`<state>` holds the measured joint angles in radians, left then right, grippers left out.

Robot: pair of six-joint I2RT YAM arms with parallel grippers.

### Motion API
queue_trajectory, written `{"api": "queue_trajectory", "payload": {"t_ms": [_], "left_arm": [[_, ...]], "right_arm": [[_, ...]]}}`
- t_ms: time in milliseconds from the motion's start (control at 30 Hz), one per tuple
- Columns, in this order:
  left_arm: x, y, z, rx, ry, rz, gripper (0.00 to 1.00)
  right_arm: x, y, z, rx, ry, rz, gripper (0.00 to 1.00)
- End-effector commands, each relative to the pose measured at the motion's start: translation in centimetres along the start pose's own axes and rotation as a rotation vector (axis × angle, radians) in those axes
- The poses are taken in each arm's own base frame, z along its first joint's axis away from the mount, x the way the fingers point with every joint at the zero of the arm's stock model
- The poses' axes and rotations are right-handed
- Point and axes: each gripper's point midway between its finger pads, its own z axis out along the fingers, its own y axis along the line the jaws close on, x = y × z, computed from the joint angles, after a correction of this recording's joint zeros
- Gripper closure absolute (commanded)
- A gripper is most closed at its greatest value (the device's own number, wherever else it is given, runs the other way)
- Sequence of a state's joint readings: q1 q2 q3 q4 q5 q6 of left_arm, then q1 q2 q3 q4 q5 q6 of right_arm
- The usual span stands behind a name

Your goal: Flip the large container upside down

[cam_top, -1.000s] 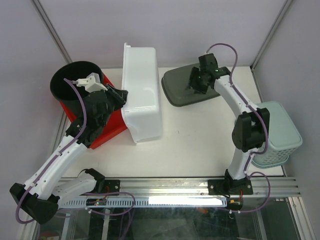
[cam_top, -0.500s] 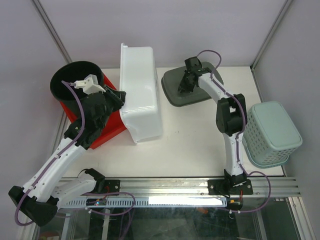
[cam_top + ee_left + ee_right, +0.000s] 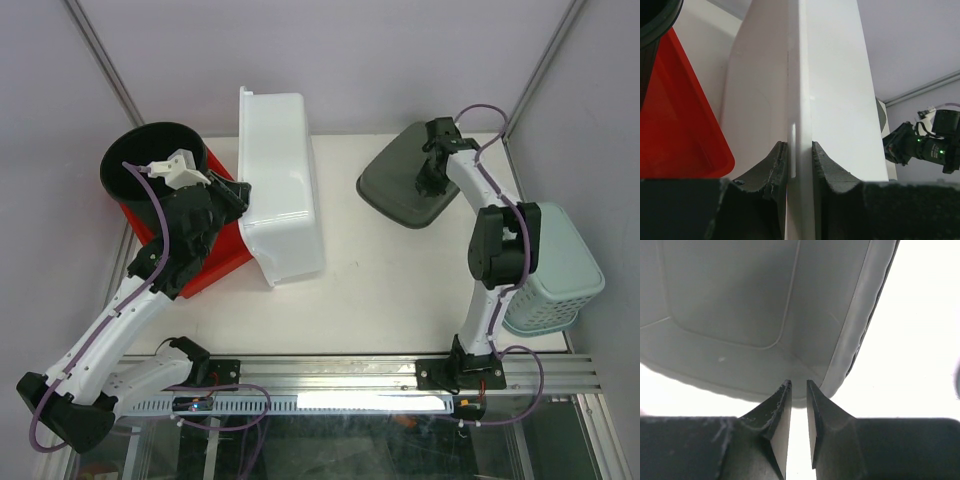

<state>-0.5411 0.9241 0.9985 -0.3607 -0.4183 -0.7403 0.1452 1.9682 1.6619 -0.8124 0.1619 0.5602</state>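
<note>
The large container (image 3: pixel 285 190) is a white rectangular tub standing on its long side at the back left of the table, its opening facing left. My left gripper (image 3: pixel 240 193) is shut on its rim. In the left wrist view the white wall (image 3: pixel 835 100) runs straight up between the two pads of that gripper (image 3: pixel 797 145). My right gripper (image 3: pixel 432 180) is at the back right, shut on the edge of a dark grey lid (image 3: pixel 395 185). In the right wrist view the lid's (image 3: pixel 740 300) rim sits between the nearly closed tips of that gripper (image 3: pixel 798 383).
A red bin (image 3: pixel 215 255) lies under my left arm, with a black bucket (image 3: pixel 135 160) behind it. A teal mesh basket (image 3: pixel 560 270) stands at the right edge beside the right arm. White walls and frame posts close in the back.
My right gripper has closed on the grey lid and dragged it to the right, away from the white container. The left gripper keeps its hold on the container's rim.
</note>
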Motion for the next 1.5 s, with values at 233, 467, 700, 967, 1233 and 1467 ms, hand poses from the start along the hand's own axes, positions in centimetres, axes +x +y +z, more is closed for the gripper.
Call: {"api": "queue_trajectory", "payload": {"t_ms": [233,467,700,967,1233,1467], "left_arm": [[0.0,0.3,-0.2,-0.001,-0.005,-0.01,1.0],[0.1,0.5,-0.9,0.009,0.0,-0.017,1.0],[-0.2,0.8,-1.2,-0.001,-0.01,-0.019,1.0],[0.0,0.6,-0.8,0.0,0.001,-0.017,1.0],[0.0,0.9,-0.8,-0.012,-0.007,-0.016,1.0],[0.1,0.9,-0.7,-0.012,-0.005,-0.016,1.0]], "right_arm": [[-0.2,14.7,-6.8,-0.275,-0.179,-0.157,0.78],[-0.9,21.4,-1.5,-0.318,-0.148,-0.121,0.78],[-0.4,18.0,2.0,-0.195,-0.109,-0.083,0.79],[-1.0,9.3,-0.1,-0.072,-0.139,-0.102,0.79],[-1.4,5.4,-3.4,-0.036,-0.192,-0.087,0.79],[-1.3,13.2,-3.5,-0.216,-0.2,-0.159,0.78]]}}
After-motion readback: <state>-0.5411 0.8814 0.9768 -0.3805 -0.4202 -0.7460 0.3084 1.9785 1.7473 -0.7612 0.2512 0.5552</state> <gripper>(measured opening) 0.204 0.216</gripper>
